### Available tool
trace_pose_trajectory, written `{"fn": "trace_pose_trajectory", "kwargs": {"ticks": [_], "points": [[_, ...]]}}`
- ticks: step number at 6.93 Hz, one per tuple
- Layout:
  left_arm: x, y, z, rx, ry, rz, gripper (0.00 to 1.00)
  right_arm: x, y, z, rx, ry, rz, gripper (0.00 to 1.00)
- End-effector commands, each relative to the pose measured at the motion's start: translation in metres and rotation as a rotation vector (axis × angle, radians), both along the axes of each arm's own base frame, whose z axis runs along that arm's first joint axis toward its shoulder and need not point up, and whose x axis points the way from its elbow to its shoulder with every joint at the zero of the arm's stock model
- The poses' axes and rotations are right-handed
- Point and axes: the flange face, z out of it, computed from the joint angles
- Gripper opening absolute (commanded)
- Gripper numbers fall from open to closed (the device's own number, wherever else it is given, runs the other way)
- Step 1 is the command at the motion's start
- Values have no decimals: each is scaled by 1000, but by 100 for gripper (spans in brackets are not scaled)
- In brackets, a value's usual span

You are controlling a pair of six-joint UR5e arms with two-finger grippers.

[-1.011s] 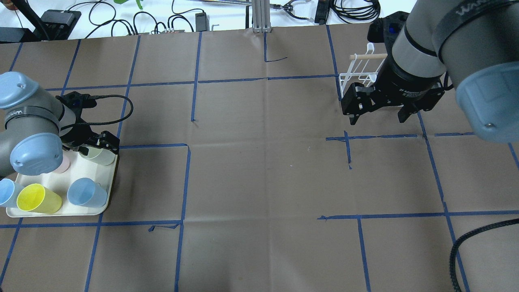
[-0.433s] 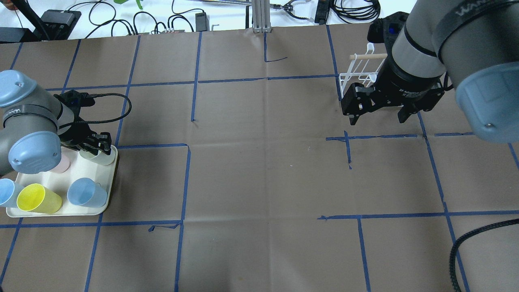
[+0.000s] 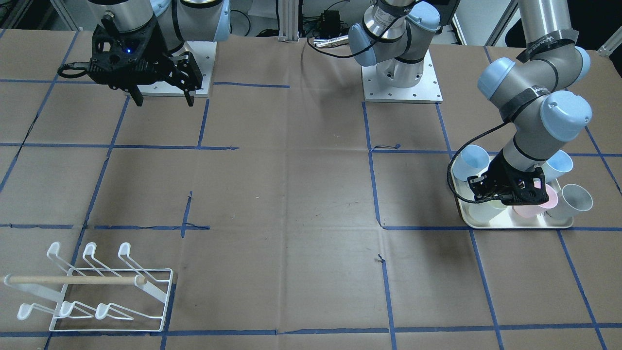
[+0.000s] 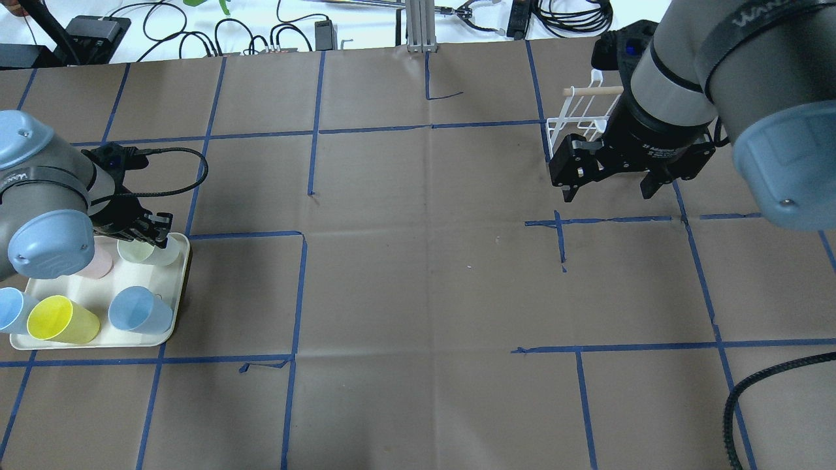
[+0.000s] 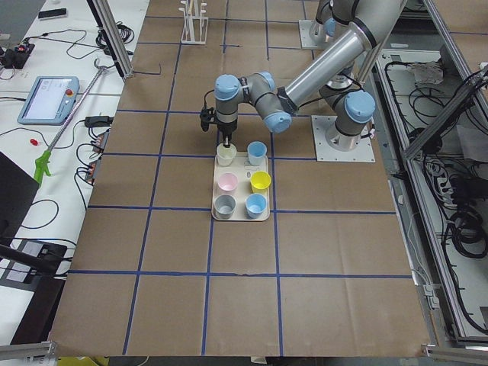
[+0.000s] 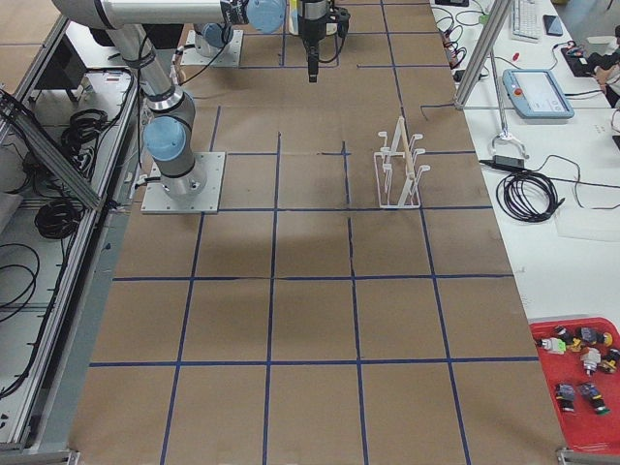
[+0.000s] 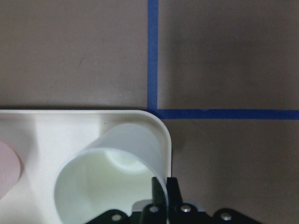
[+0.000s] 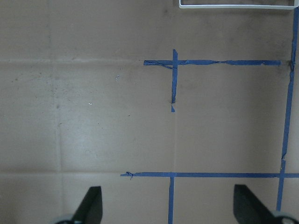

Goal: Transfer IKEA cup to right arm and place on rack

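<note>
The IKEA cup (image 4: 147, 251) is pale cream and stands at the far right corner of the white tray (image 4: 98, 341). My left gripper (image 4: 160, 238) is shut on it. In the left wrist view its two fingers (image 7: 159, 186) pinch the wall of the cup (image 7: 112, 177) at the rim. My right gripper (image 4: 607, 192) hangs open above bare table, with nothing between its fingertips (image 8: 91, 205). The white wire rack (image 3: 97, 291) with its wooden dowel stands just beyond the right gripper, partly hidden behind the wrist in the overhead view.
On the tray there are also a yellow cup (image 4: 62, 320), two blue cups (image 4: 138, 311), a pink cup (image 3: 534, 204) and a grey cup (image 3: 576, 199). Blue tape lines cross the brown table. Cables and boxes lie along the far edge (image 4: 196, 32).
The left gripper's fingers have gone from spread around the cream cup's rim to shut on it, and the wrist has shifted slightly left. The right arm has not moved.
</note>
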Motion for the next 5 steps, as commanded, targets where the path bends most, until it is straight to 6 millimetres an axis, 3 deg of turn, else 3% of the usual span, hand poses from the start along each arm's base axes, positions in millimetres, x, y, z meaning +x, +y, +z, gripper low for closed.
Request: {"fn": "trace_pose_trajectory", "kwargs": {"ticks": [1,2,4,5], "points": [[14,-6,28,15,5,20,0,6,-9,-4,-87,-63,3,100],[15,-13,65,40,25,37,0,21,-11,-22,-153,-211,21,100],[22,-49,144,67,47,43,0,43,-6,-56,-294,-462,63,100],[3,-62,177,68,59,59,0,54,-6,-53,-324,-613,5,99]]}}
